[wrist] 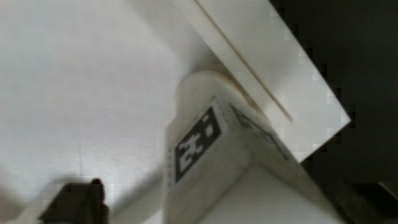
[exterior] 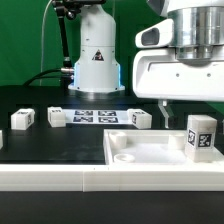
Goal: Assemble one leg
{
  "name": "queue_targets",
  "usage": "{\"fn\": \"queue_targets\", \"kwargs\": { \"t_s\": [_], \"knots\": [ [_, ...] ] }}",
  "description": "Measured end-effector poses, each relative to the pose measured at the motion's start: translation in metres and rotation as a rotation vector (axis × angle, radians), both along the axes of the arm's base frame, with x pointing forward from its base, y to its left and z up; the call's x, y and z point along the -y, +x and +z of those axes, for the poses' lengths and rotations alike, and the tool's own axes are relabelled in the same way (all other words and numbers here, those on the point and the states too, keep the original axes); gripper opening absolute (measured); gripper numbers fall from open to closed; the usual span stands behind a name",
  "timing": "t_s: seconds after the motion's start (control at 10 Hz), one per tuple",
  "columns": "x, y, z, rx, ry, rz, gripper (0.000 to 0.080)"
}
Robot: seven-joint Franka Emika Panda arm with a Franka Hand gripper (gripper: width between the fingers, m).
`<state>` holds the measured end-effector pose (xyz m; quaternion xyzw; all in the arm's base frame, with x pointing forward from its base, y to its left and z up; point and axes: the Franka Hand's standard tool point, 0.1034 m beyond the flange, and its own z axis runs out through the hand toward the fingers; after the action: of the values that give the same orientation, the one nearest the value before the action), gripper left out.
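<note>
One leg (exterior: 200, 135), a chunky white peg with a black-and-white tag, stands upright in the corner of the large white panel (exterior: 140, 150) at the exterior view's right. My gripper (exterior: 190, 104) hangs just above it, jaws spread wide and holding nothing. In the wrist view the leg (wrist: 217, 150) lies between the dark fingertips (wrist: 75, 200), apart from them, next to the panel's raised rim (wrist: 267, 60). Three more legs lie on the black table: two at the exterior view's left (exterior: 22, 119) (exterior: 56, 118) and one nearer the middle (exterior: 140, 119).
The marker board (exterior: 93, 117) lies flat on the table between the loose legs. The robot base (exterior: 95, 55) stands behind it with cables at its left. A green backdrop closes the back.
</note>
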<state>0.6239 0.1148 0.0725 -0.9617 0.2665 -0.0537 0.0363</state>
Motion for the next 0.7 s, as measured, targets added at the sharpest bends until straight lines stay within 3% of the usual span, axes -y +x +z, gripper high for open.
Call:
{"fn": "queue_targets", "kwargs": {
  "t_s": [0.4,0.7],
  "knots": [
    [-0.0074,0.0032,0.0017,-0.041,-0.089,0.369,0.0649],
    [-0.0039,0.0068,0.0034,-0.034,-0.106,0.522,0.0649]
  ]
}}
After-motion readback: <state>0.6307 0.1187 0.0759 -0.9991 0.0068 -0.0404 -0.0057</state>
